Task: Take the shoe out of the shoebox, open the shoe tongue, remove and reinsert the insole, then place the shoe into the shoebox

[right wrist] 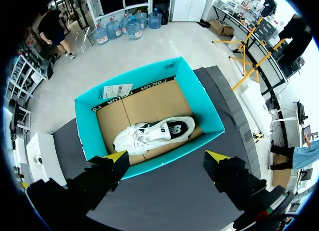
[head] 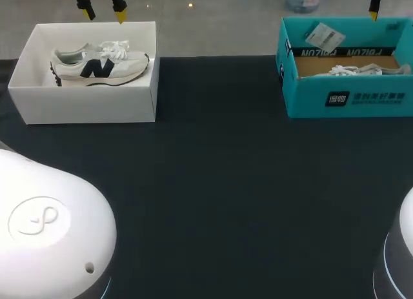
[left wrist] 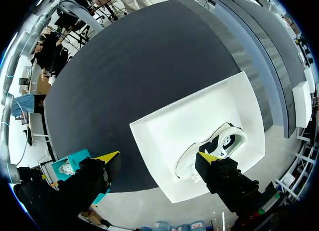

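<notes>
A white sneaker with a dark side logo (head: 98, 64) stands upright in a white shoebox (head: 90, 104) at the table's back left. My left gripper (head: 103, 15) hangs open high above that box's far edge; its wrist view shows the sneaker (left wrist: 212, 150) in the white box (left wrist: 164, 136) below its open fingers. A second white shoe (head: 361, 70) lies in a teal shoebox (head: 348, 95) at the back right. My right gripper (right wrist: 164, 161) is open above the teal box (right wrist: 199, 99), with the shoe (right wrist: 152, 133) on brown cardboard ahead of its fingertips.
A dark cloth (head: 219, 183) covers the table between the two boxes and toward the front. The white arm bases (head: 51, 228) stand at the front left and front right corners. A paper tag (head: 324, 36) hangs on the teal box's back wall.
</notes>
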You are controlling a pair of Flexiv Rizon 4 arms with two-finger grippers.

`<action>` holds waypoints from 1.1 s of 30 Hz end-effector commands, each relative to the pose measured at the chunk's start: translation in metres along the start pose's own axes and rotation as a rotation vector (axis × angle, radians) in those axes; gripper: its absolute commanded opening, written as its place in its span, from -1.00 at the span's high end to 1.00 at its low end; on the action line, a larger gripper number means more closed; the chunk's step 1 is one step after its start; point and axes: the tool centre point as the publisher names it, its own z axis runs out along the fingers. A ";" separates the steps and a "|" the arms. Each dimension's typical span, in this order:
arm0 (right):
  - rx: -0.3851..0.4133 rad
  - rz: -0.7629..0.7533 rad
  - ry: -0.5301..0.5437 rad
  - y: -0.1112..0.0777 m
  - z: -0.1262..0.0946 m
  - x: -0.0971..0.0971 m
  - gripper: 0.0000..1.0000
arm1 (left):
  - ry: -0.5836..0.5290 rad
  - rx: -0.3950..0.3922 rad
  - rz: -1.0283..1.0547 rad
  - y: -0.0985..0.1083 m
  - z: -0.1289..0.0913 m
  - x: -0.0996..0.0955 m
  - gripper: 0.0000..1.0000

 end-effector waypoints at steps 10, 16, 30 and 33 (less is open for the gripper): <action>-0.001 0.000 0.000 0.000 0.000 0.000 -1.00 | 0.075 0.093 -0.039 0.006 0.029 0.055 -1.00; -0.001 0.000 0.000 0.000 0.000 0.000 -1.00 | 0.127 0.066 -0.135 0.006 0.035 0.087 -1.00; -0.001 0.000 0.000 0.000 0.000 0.000 -1.00 | 0.288 -0.015 -0.342 0.028 0.054 0.180 -1.00; -0.001 0.000 0.000 0.000 0.000 0.000 -1.00 | 0.292 -0.009 -0.365 0.033 0.062 0.197 -1.00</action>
